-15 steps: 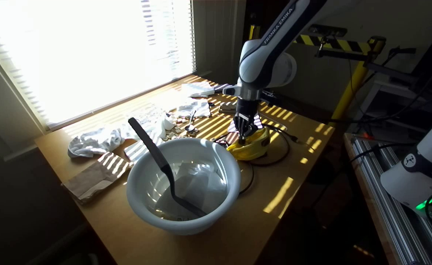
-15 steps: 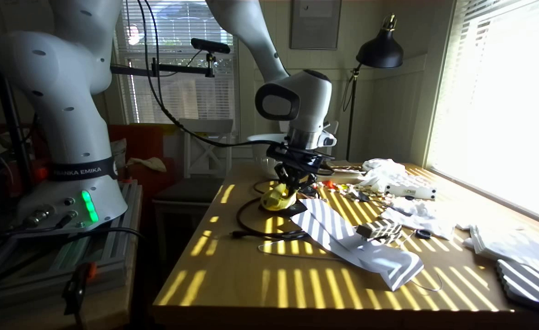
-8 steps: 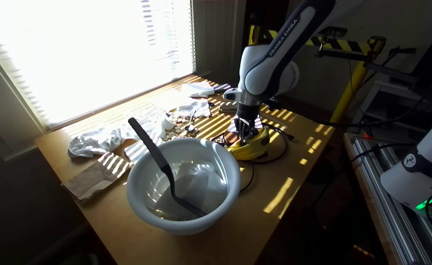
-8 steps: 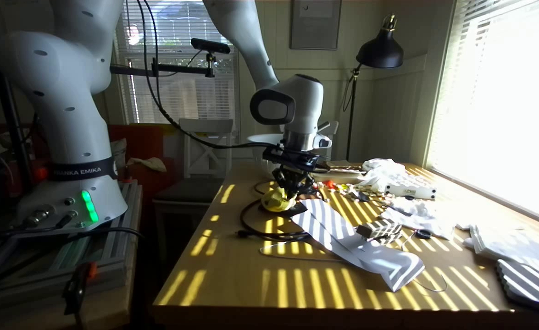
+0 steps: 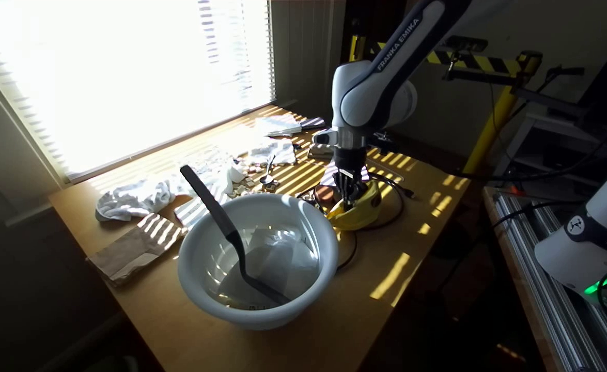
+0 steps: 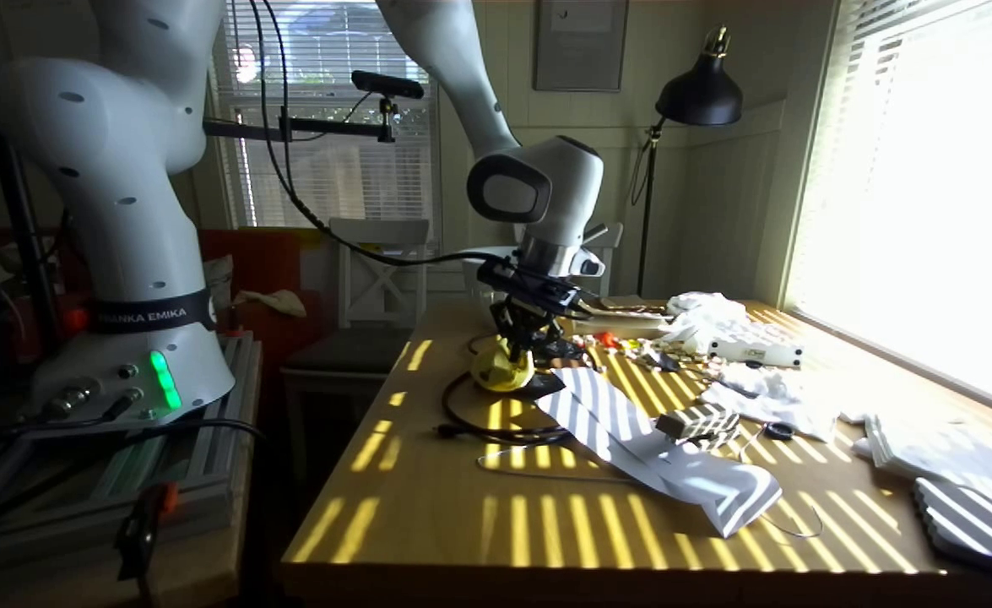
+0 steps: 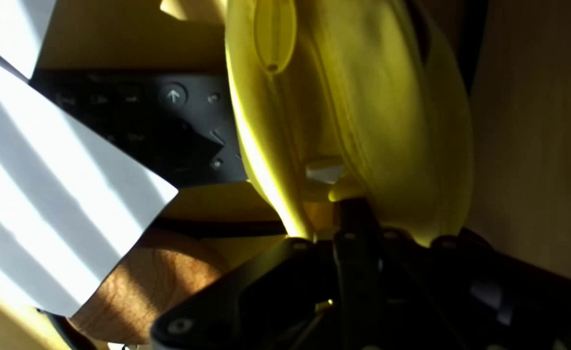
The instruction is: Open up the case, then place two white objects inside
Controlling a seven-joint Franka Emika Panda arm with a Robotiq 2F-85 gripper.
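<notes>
The wooden counter (image 5: 362, 279) was crowded and streaked bright. Right at the tool (image 5: 348, 205) sat the yellow case (image 5: 359, 220); black cable (image 6: 504, 437) looped close by, and I saw white paper (image 6: 614, 426) just beside the tool. A big pale bowl (image 5: 262, 319) stood near it; folded brown paper (image 5: 130, 253) and crumpled white cloth (image 5: 135, 199) lay well apart from it.

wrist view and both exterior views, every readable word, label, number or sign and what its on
"FRANKA EMIKA": arm
"FRANKA EMIKA", first letter unclear: base band
"FRAN", cut by picture edge, beside round logo: same band
"↑": black device, other marks blurred
Bowl and white block: marks too small to read
Numbers: none readable
</notes>
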